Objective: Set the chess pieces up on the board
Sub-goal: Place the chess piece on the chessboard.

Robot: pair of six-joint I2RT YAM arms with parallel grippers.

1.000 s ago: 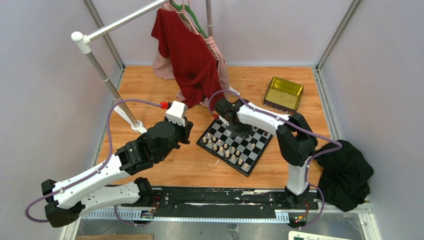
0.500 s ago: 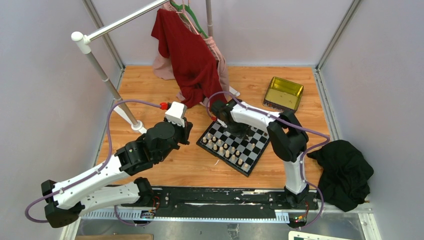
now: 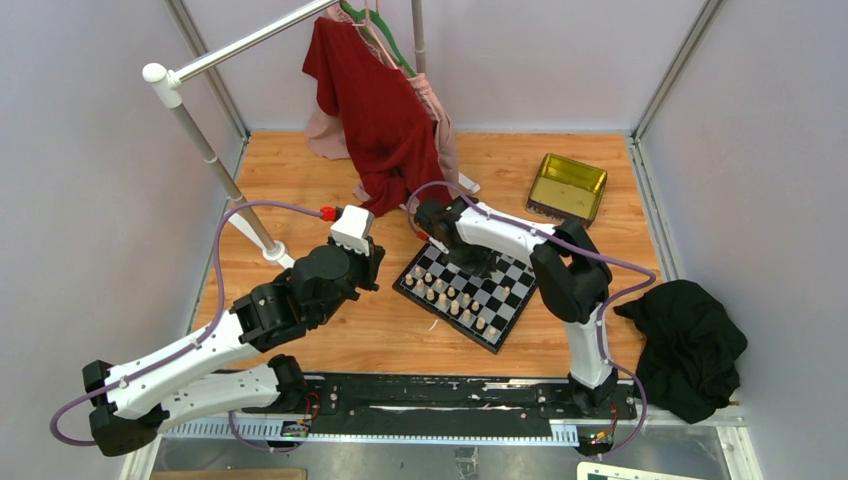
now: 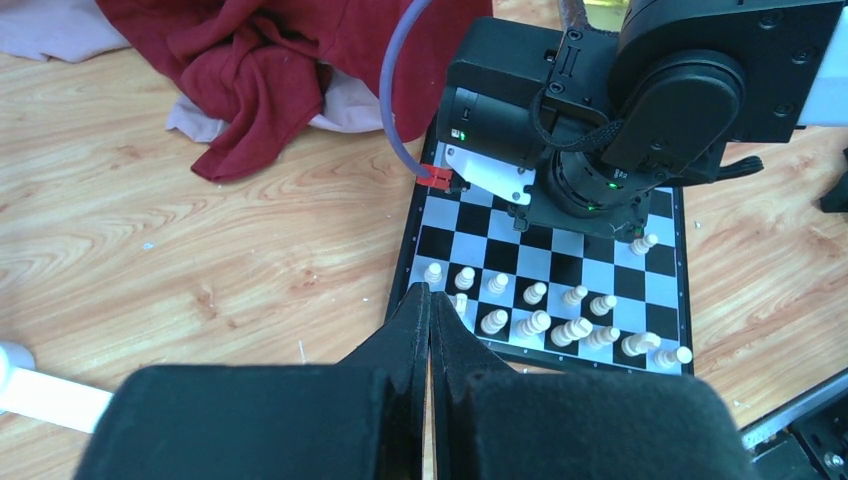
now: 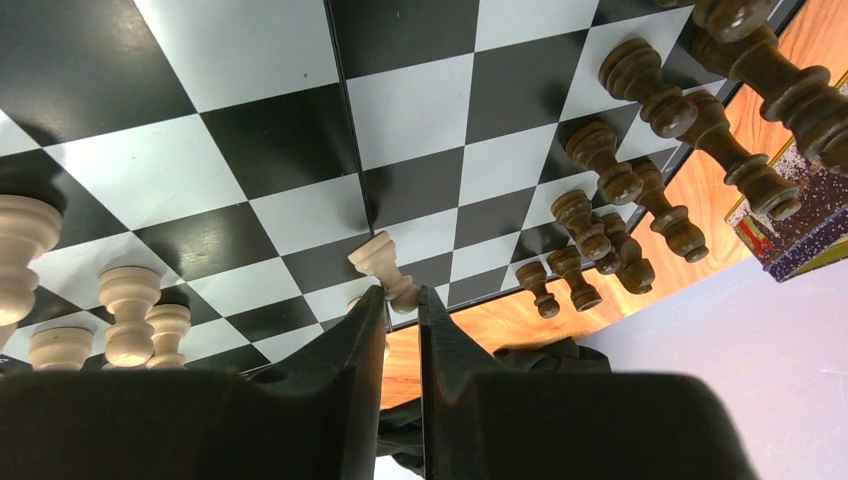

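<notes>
**Two grippers closed, one pawn pinched**

Right gripper (image 5: 400, 300) has its fingers closed on a light pawn (image 5: 383, 266), which sits tilted at the fingertips just above the board (image 5: 270, 150). At 2 o'clock from those tips, dark pieces (image 5: 600, 170) stand in rows along the board's edge. At 9 o'clock stand a few other light pieces (image 5: 128, 300).

Left gripper (image 4: 429, 305) is pressed fully closed on nothing and hovers over the board's edge. Two rows of light pieces stand just beside it at 3 o'clock.

From above, the board lies mid-table, turned at an angle. A gold tin (image 3: 567, 186) sits open at 1 o'clock, well apart, with only shiny yellow floor showing inside. Red clothing (image 3: 380, 110) hangs at 11 o'clock, and a black cloth (image 3: 690, 345) is heaped at 4 o'clock.
</notes>
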